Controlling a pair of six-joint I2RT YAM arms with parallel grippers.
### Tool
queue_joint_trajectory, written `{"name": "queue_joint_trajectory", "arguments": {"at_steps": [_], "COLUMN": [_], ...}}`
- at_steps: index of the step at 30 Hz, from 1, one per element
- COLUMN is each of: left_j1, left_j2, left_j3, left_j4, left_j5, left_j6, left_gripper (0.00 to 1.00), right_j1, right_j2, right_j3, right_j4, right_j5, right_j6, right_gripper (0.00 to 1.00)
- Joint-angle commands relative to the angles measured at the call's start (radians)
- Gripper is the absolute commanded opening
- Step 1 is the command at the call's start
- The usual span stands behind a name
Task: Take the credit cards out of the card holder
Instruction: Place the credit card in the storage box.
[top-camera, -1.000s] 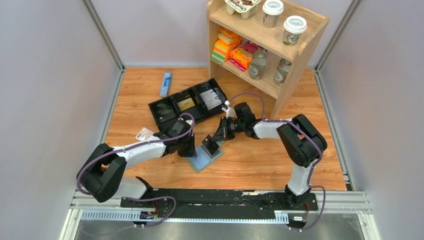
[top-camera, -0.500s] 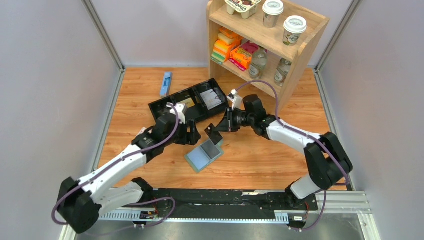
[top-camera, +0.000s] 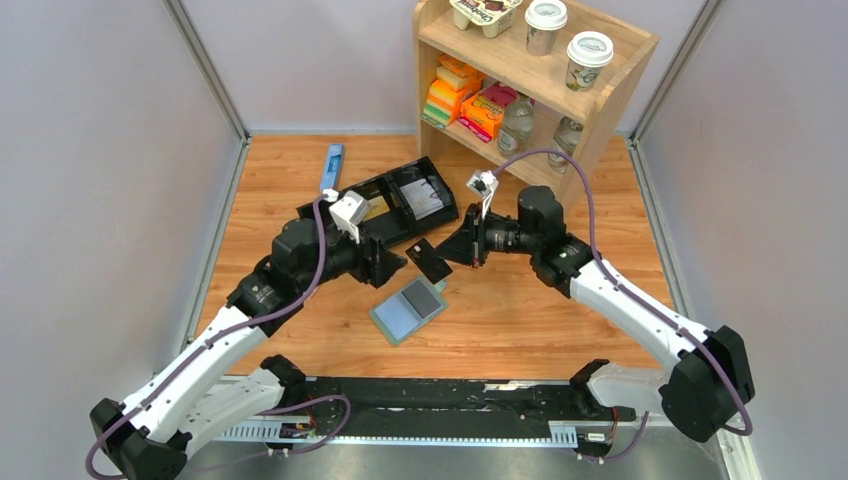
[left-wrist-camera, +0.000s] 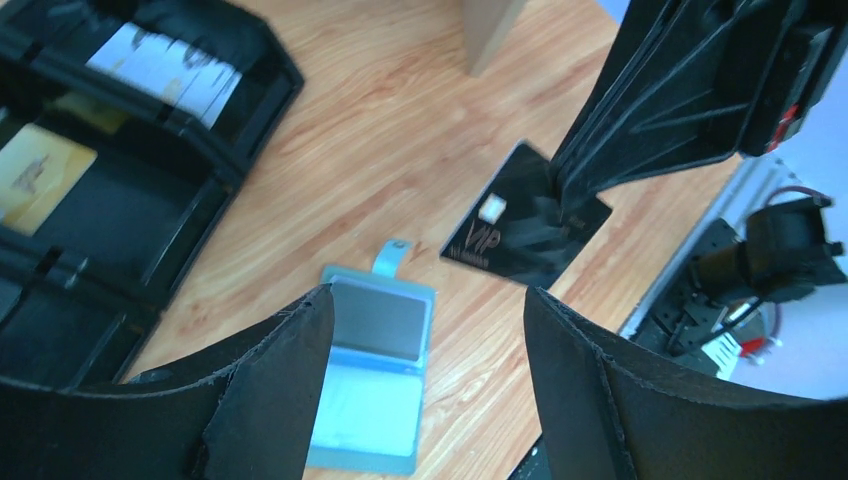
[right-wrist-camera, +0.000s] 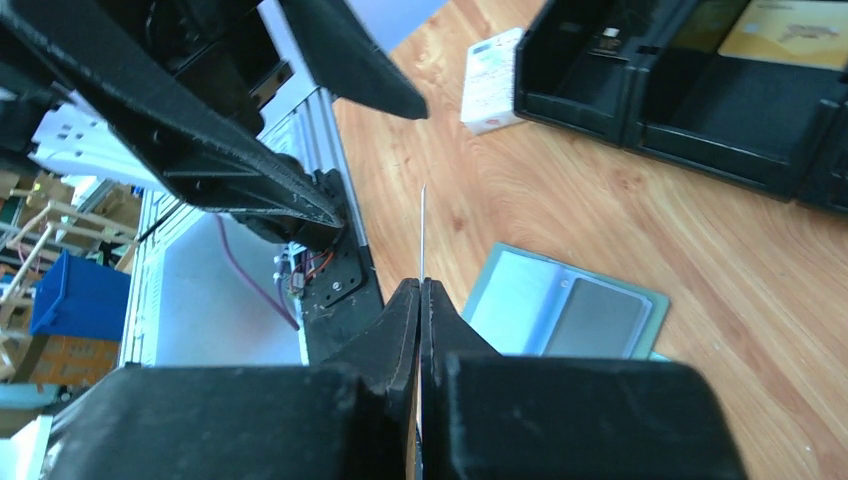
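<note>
My right claw (top-camera: 445, 253) is pressed together on a black plastic VIP card (top-camera: 430, 262), which hangs above the open grey-green folding card holder (top-camera: 408, 310) lying flat on the wooden bench (top-camera: 520, 310). My left claw (top-camera: 385, 262) is spread and empty, close by. I'd bring the card between its open fingers, then let them close on it before releasing.

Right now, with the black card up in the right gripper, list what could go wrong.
The right gripper pinches the black card only near one edge, off the table; it could pivot or slip out.
The open left gripper hangs close beside that card; they might collide.
The card holder lies loose, so it may slide.
</note>
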Motion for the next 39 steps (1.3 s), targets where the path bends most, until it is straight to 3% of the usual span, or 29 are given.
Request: {"name": "queue_joint_trajectory", "arguments": {"at_steps": [1,9,20,23,25,27,28,34,39], "left_j1": [0.005,0.005,0.005,0.005,0.005,0.005,0.005,0.037,0.143], "left_j2": [0.031,0.109,0.164,0.184,0.198,0.200,0.194,0.131,0.066], "left_j3": [0.113,0.206,0.231,0.231,0.231,0.226,0.222,0.163,0.090], "left_j4": [-0.013,-0.059,-0.116,-0.116,-0.117,-0.119,-0.116,-0.127,-0.114], "left_j5": [0.156,0.408,0.543,0.570,0.580,0.574,0.558,0.335,0.146], "left_j6": [0.082,0.098,0.115,0.118,0.119,0.119,0.118,0.101,0.011], "left_gripper": [0.77,0.64,0.40,0.23,0.05,0.00,0.00,0.00,0.00], "right_j1": [0.020,0.038,0.040,0.040,0.040,0.040,0.040,0.038,0.038], "right_j2": [-0.064,-0.123,-0.150,-0.150,-0.149,-0.149,-0.149,-0.162,-0.176], "right_j3": [0.052,0.075,0.077,0.075,0.074,0.074,0.074,0.064,0.045], "right_j4": [-0.074,-0.119,-0.120,-0.120,-0.126,-0.140,-0.145,-0.155,-0.163], "right_j5": [-0.078,-0.151,-0.183,-0.187,-0.181,-0.156,-0.148,-0.032,0.114], "right_j6": [-0.089,-0.150,-0.178,-0.184,-0.190,-0.195,-0.195,-0.183,-0.169], "right_gripper": [0.00,0.00,0.00,0.00,0.00,0.01,0.05,0.62,0.80]}}
